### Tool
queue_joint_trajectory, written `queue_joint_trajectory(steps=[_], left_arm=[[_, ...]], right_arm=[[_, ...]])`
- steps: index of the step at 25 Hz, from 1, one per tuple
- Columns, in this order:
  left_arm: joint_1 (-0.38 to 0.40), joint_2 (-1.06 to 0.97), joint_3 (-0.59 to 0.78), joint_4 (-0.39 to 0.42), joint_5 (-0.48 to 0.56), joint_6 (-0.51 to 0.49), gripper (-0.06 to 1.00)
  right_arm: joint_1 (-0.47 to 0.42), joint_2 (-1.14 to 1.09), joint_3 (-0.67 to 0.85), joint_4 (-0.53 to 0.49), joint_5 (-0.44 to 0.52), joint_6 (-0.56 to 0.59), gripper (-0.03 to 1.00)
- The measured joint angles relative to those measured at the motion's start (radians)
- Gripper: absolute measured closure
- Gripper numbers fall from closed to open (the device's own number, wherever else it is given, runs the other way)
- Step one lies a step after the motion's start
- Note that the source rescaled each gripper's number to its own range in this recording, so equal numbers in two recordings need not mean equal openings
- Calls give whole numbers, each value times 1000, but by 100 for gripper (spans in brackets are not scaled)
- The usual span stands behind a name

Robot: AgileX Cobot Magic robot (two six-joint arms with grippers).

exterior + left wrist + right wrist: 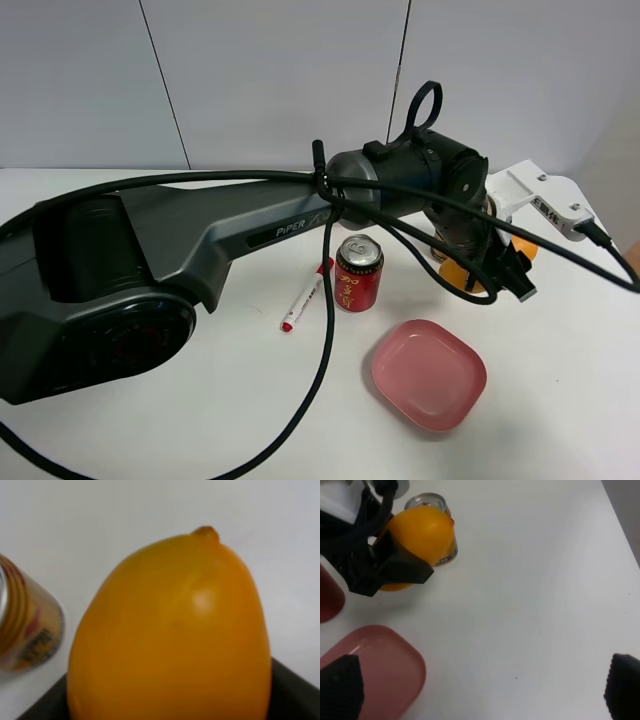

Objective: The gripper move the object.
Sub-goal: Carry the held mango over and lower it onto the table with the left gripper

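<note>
- My left gripper [497, 262] reaches across the middle to the right half of the table [560, 420], at the end of the dark grey arm marked "PiPER".
- Its black jaws are clamped on the mango [422, 530], one on each side. The left wrist view is nearly filled by the smooth orange-yellow skin, with the stem nub pointing away from the camera.
- Mango location: right of the can [358, 273] and near it, on the far side of the plate [428, 373] in the high view. The arm's cables and wrist hide most of the fruit there.
- A shadow lies on the table under the mango. The fruit is held clear of the surface.
- My right gripper [480, 687] is spread wide. One dark fingertip shows at each lower corner of its wrist view, with part of the plate and bare table between them.
- The can is red with gold lettering and stands upright.
- A red-and-white marker [305, 295] lies flat to the left of the can, one end just beside it.
- The plate is pink, with rounded corners.
</note>
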Motion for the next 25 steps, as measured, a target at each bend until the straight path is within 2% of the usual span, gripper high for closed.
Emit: queue_joint_trajectory(steps=[3, 6, 10, 15, 18, 25], left_arm=[[0, 6, 0, 7, -30, 157, 92], [0, 22, 0, 9, -35, 230, 92], [0, 67, 0, 18, -20, 248, 92], [0, 95, 0, 114, 68, 248, 92], [0, 95, 0, 142, 59, 249, 92], [0, 99, 0, 147, 14, 249, 92]], right_arm=[[0, 0, 0, 0, 0, 0, -3], [0, 0, 0, 1, 0, 0, -3], [0, 0, 0, 1, 0, 0, -3], [0, 0, 0, 1, 0, 0, -3], [0, 0, 0, 1, 0, 0, -3], [0, 0, 0, 1, 0, 0, -3]])
